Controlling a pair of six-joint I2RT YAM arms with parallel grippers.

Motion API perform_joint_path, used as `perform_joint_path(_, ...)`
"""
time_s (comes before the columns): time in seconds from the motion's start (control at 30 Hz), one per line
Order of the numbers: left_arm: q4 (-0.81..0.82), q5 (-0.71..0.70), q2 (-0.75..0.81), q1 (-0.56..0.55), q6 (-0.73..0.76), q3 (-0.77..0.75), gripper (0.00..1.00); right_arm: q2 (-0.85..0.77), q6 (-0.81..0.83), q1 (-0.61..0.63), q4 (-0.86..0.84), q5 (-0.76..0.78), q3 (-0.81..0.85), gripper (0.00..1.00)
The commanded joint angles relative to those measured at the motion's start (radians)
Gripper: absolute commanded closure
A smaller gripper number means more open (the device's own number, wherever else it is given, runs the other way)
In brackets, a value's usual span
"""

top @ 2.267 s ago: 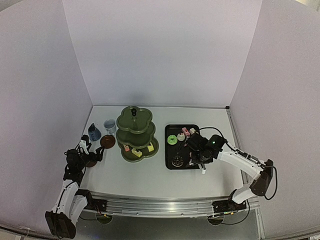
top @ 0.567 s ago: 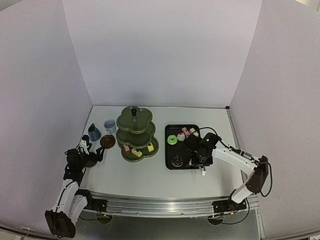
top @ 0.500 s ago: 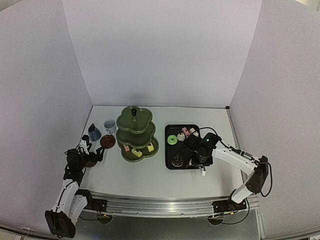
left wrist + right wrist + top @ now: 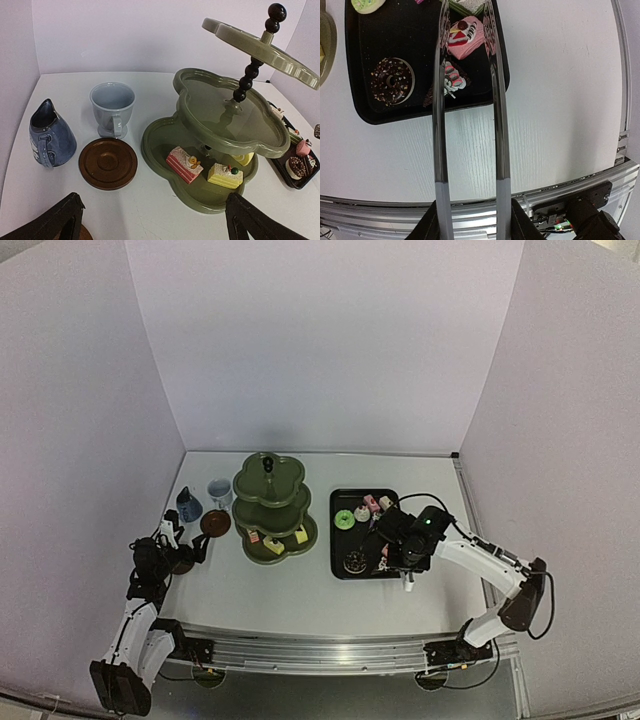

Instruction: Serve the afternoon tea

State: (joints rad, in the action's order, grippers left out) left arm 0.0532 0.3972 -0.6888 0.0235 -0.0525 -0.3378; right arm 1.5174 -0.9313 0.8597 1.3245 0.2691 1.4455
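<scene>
The olive-green stand (image 4: 262,508) holds a pink cake (image 4: 184,164) and yellow cakes (image 4: 225,175) on its bottom tier. More cakes lie on the black tray (image 4: 355,75): a chocolate ring (image 4: 393,81), a pink cake (image 4: 465,42) and a green one (image 4: 366,4). My right gripper (image 4: 472,220) is shut on the silver tongs (image 4: 495,125), whose arms straddle the pink cake in the right wrist view. My left gripper (image 4: 150,220) is open and empty, beside a brown saucer (image 4: 182,562). The other saucer (image 4: 107,163), pale cup (image 4: 113,106) and dark-blue jug (image 4: 50,135) stand left of the stand.
White walls close the table on three sides. The metal rail of the table's front edge (image 4: 560,190) runs just below the tray. Bare white tabletop (image 4: 290,590) lies between the stand, the tray and the front edge.
My right arm has shifted a little to the right over the tray with the tongs. The left arm, cup, jug, saucers and stand have not moved.
</scene>
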Motion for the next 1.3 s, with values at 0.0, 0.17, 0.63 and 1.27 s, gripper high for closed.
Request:
perform_joint_path(0.0,0.026,0.018,-0.002,0.004,0.002,0.001,0.0,0.019,-0.046,-0.001,-0.034,0.01,0.039,0.63)
perform_joint_path(0.17,0.024,0.018,0.0,0.004,0.006,0.0,0.0,0.047,0.04,0.006,-0.056,-0.009,0.032,0.63)
perform_joint_path(0.63,0.02,0.014,-0.005,0.004,0.009,0.001,0.0,0.109,0.158,0.008,0.042,0.051,0.026,0.62)
perform_joint_path(1.27,0.022,0.011,-0.006,0.004,0.012,0.001,0.0,0.15,0.18,0.006,0.083,0.101,0.054,0.62)
